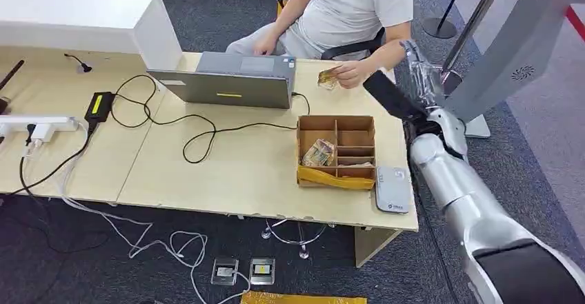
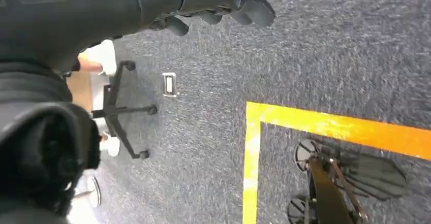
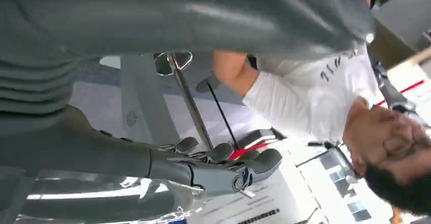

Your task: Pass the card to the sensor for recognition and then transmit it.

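- Pale wood-grain worktop [image 1: 207, 173], light beige.
- Brown cardboard divider box [image 1: 336, 126] with a yellow front flap.
- Grey laptop [image 1: 231, 83] bearing a small yellow strip.
- Light grey flat card sensor [image 1: 392, 189].
- Golden-yellow patterned card [image 1: 327, 78] in the person's hand.
- Person's white T-shirt [image 1: 355, 4] with dark lettering.
- Dark blue-grey speckled carpet floor [image 2: 325, 56] crossed by a yellow tape line [image 2: 325, 125].
- Right hand [image 3: 223, 165] silver-grey; left hand [image 2: 218, 5] dark grey.

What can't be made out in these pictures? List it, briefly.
- Card: head view, print too small, partly covered by the person's hand.
- Box contents: head view, walls hide the compartment floors.
- Sensor: head view, markings too small.
- Left robot hand: left wrist view, cut off by the edge, so its grip is unclear.
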